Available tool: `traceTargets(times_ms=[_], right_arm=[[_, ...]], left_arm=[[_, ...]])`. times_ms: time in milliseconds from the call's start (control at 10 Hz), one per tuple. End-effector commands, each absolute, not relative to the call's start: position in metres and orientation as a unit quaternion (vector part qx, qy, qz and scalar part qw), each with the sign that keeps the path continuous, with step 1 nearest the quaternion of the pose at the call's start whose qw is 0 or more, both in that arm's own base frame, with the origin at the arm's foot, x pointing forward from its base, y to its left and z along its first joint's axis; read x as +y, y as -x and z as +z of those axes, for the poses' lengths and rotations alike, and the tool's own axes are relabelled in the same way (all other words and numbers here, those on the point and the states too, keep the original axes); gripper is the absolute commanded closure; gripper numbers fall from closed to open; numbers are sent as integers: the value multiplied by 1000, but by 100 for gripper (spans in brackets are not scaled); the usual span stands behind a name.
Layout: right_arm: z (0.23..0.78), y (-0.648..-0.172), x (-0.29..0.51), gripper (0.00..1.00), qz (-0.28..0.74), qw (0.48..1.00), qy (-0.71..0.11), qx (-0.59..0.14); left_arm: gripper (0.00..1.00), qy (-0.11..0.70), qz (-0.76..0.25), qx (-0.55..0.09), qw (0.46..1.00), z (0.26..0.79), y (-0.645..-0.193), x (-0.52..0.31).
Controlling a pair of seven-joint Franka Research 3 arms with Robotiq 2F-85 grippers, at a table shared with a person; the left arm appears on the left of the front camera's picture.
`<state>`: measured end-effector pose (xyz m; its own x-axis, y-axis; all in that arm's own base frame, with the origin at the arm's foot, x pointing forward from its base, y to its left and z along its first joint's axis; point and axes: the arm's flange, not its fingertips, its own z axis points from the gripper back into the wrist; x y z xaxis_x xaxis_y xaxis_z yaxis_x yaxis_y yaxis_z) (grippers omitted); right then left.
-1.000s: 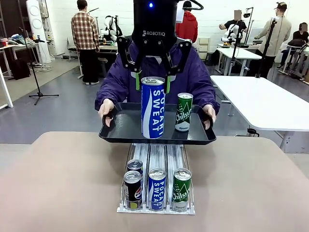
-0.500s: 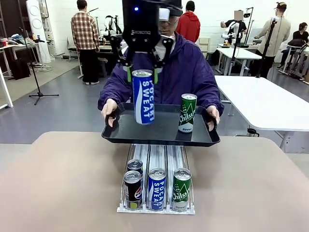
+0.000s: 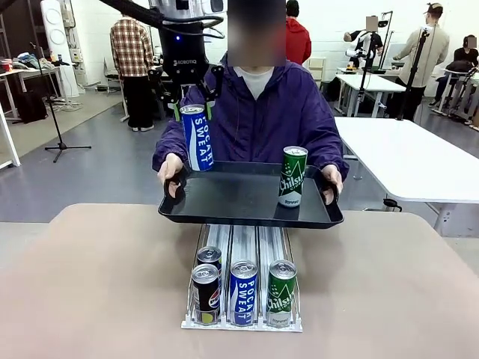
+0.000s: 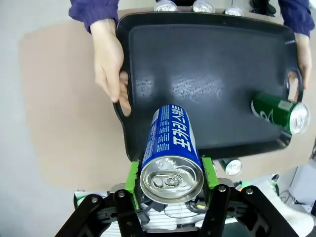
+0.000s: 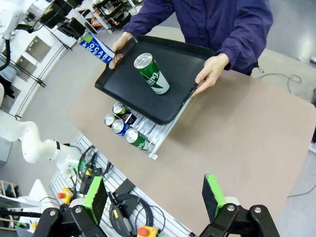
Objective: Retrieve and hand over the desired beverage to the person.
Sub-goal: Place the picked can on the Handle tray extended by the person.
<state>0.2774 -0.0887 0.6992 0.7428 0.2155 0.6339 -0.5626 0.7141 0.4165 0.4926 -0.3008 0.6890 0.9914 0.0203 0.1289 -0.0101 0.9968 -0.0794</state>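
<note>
The person (image 3: 258, 112) in a purple jacket holds a black tray (image 3: 239, 198) by both handles over the table's far edge. A green Chilsung can (image 3: 292, 176) stands upright on the tray's right side. My left gripper (image 3: 193, 111) is shut on a blue Pocari Sweat can (image 3: 197, 140), which hangs in the air over the tray's far left corner, near the person's hand (image 4: 111, 64). In the left wrist view the green pads (image 4: 132, 175) clamp the blue can (image 4: 170, 143) just under its top. My right gripper (image 5: 154, 197) hangs open high above the table, holding nothing.
A wire can rack (image 3: 242, 323) sits on the brown table below the tray, with black Pepsi cans (image 3: 206, 288), a blue can (image 3: 243, 290) and a green can (image 3: 281, 290) at its front. White tables and other people stand farther back.
My left gripper has carried the blue can from over the tray's middle to the left and farther away, toward the person's side. The tray and green can have barely shifted.
</note>
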Motion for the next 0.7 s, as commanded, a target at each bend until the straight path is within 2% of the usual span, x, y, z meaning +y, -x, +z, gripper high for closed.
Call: traceTargets(times_ms=[0,100,600], right_arm=[[697,-279,-89,0,228,879,-308,-283],[697,-279,-89,0,228,879,-308,-283],[697,-279,-89,0,228,879,-308,-283]], left_arm=[[42,30,-3,-82,996,701,-493,-308],[42,39,8,-65,997,689,-493,-301],[42,38,7,-62,997,683,-496,-302]])
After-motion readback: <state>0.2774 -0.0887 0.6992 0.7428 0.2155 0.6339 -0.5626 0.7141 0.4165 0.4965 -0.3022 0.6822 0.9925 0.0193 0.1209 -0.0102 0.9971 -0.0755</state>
